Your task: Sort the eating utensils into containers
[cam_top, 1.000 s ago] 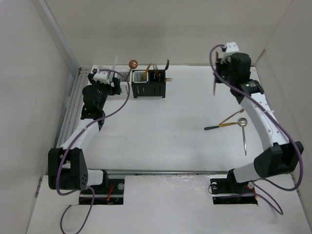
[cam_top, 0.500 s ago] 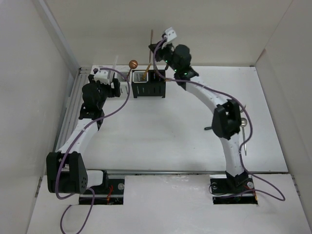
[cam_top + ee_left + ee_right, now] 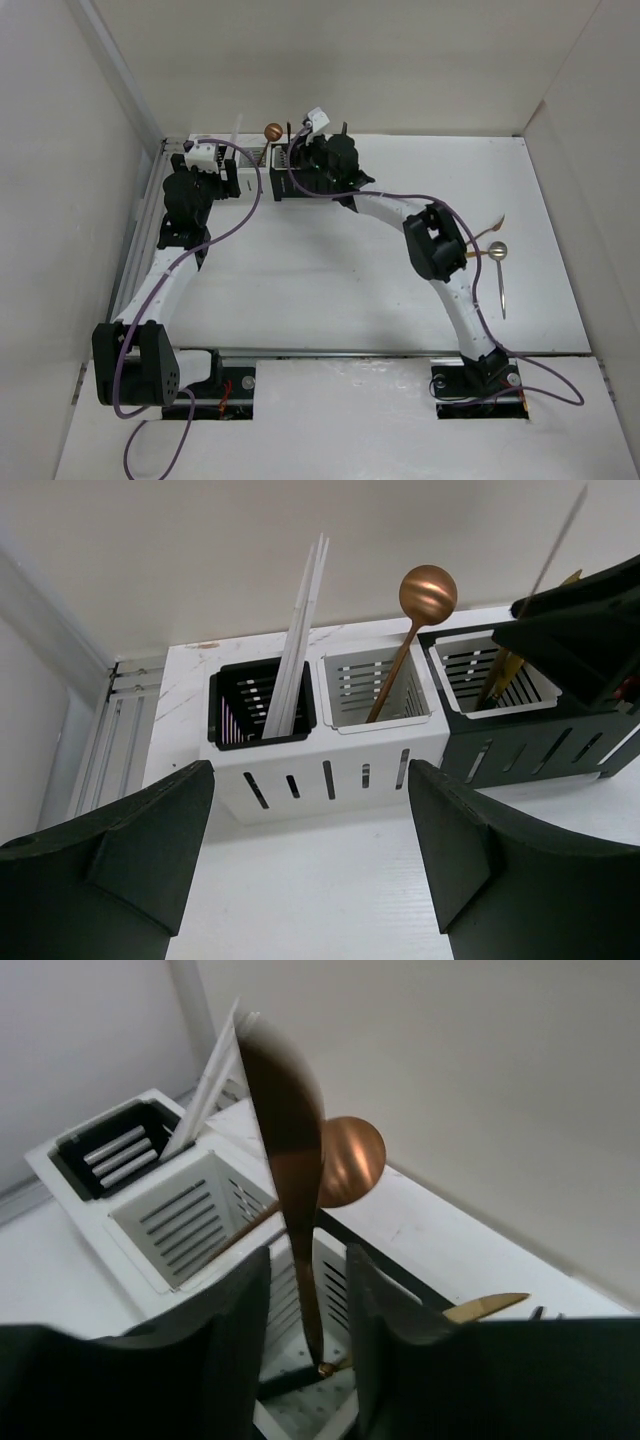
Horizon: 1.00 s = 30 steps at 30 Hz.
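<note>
**Desk:** Status, big picture first.

**Me:** White surface (image 3: 330,290). I have the right arm (image 3: 440,260) stretched across it to the back-left corner. The left arm (image 3: 175,250) is parked just beside the same spot. The containers (image 3: 330,775) sit in a row there, against the back edge.

**Desk:** What's already filed?

**Me:** White sticks (image 3: 300,630) are in the end slot and the round-bowled spoon (image 3: 428,590) in the next. Out on the surface there's a spoon (image 3: 497,251), and a gold piece (image 3: 495,224) half hidden by my right elbow.

**Desk:** And in hand?

**Me:** The copper utensil (image 3: 300,1190) stands upright with its tip down in the third compartment, running up between the right fingers (image 3: 225,1350). They are parted only narrowly, with a sliver of daylight on each side of the stem. I read that as let go, not gripped. The left fingers (image 3: 130,850) are spread wide and hold nothing.

**Desk:** Risks?

**Me:**
- The gap is tight. If I lift off at an angle, a finger could catch the broad upper end and drag the utensil back out, or tip it into the neighbouring slot.
- The top of it is blurred in my wrist view, so I can't tell if it has settled.
- Both wrists crowd the row, and a careless retreat could knock the containers.
- My right elbow hangs over the loose pieces, so a low swing back could scatter them.
</note>
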Each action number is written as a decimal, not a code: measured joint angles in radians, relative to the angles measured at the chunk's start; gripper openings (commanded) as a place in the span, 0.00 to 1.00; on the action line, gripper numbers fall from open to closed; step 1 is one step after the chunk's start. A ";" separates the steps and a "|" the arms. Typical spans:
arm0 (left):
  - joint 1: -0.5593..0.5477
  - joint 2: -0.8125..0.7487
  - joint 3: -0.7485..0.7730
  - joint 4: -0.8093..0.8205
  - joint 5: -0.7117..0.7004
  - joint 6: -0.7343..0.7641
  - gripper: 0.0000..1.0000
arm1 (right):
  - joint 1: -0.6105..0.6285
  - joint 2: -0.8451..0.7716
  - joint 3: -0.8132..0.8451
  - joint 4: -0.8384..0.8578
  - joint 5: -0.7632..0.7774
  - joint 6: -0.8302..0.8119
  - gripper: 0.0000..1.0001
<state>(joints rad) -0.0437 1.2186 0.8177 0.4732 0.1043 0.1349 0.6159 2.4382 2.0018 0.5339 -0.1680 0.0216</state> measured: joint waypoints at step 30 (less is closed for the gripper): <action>0.000 0.016 -0.068 0.087 -0.034 -0.018 0.76 | -0.808 -0.799 -0.776 -1.377 0.341 0.033 0.78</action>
<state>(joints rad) -0.0437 1.2350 0.7494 0.5606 0.0708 0.1173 -0.1921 1.6394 1.2263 -0.8429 0.1730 0.0544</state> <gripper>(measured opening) 0.757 0.886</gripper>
